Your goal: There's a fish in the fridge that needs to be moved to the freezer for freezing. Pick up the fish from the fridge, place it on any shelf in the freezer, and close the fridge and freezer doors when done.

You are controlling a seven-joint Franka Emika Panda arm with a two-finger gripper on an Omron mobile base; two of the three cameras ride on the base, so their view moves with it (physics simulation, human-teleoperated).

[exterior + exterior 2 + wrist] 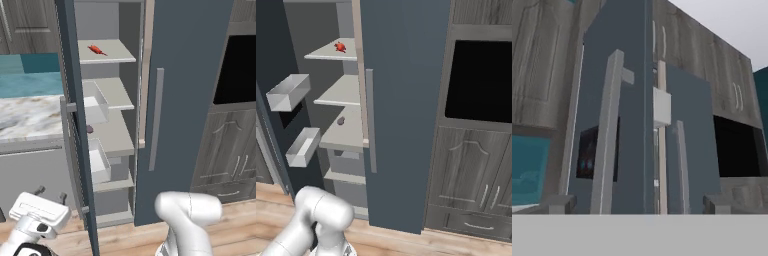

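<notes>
The fish [96, 49] lies on the top shelf [120, 54] of the freezer, at 11 o'clock in the left base view, so what looks left is shutting the freezer door [72, 75]. Your hand [50, 194], fingers apart and empty, sits low at 8 o'clock, outside that door. Push flat on its outer face near the bar handle [607, 140], sweeping toward 3 o'clock, then check that the fridge door [185, 100] is fully shut.
</notes>
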